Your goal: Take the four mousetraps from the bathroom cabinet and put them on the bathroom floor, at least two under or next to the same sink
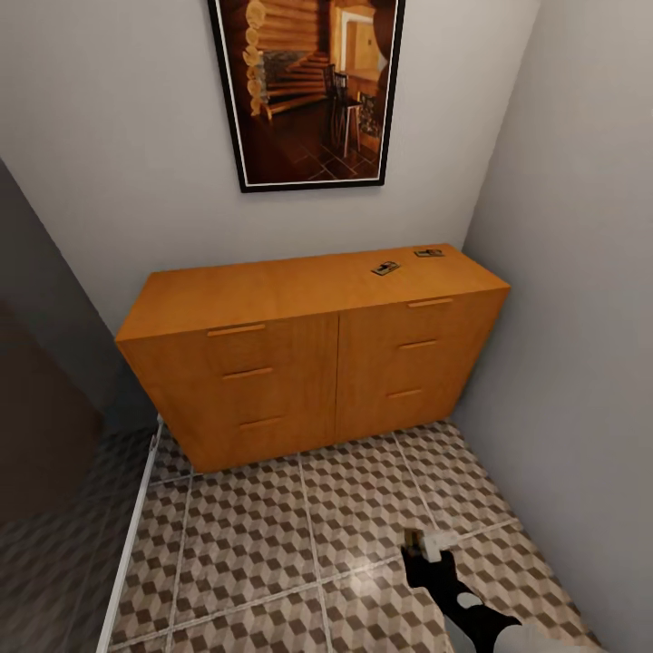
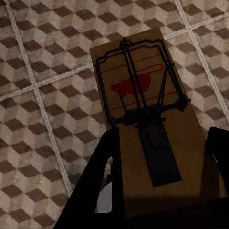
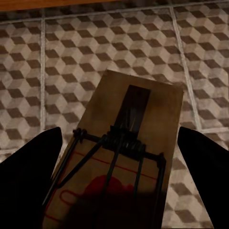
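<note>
Room: narrow bathroom corner, cube-pattern bathroom floor (image 1: 272,544), grey walls, a framed picture (image 1: 308,91) of a log interior hanging above the cabinet (image 1: 308,363).
Cabinet: orange-brown, all drawers closed, two mousetraps on top (image 1: 384,268) (image 1: 429,253) near its right end, close together but apart.
Left gripper (image 2: 157,191): dark fingers sit on either side of a mousetrap (image 2: 143,114), so it looks clamped on the board, floor tiles well below it.
Right gripper (image 3: 119,176): same deal, fingers flank a second mousetrap (image 3: 129,143) and seem to be gripping it over the tiles; from the head view you can just catch this arm low right with something pale at its tip.
Step, my guess: halfway-ish. Two traps in hand and off the cabinet, two left on top, none visibly on the floor yet.
Next move: probably set this pair down flat on the tiles right in front of the cabinet before coming back for the other two.
</note>
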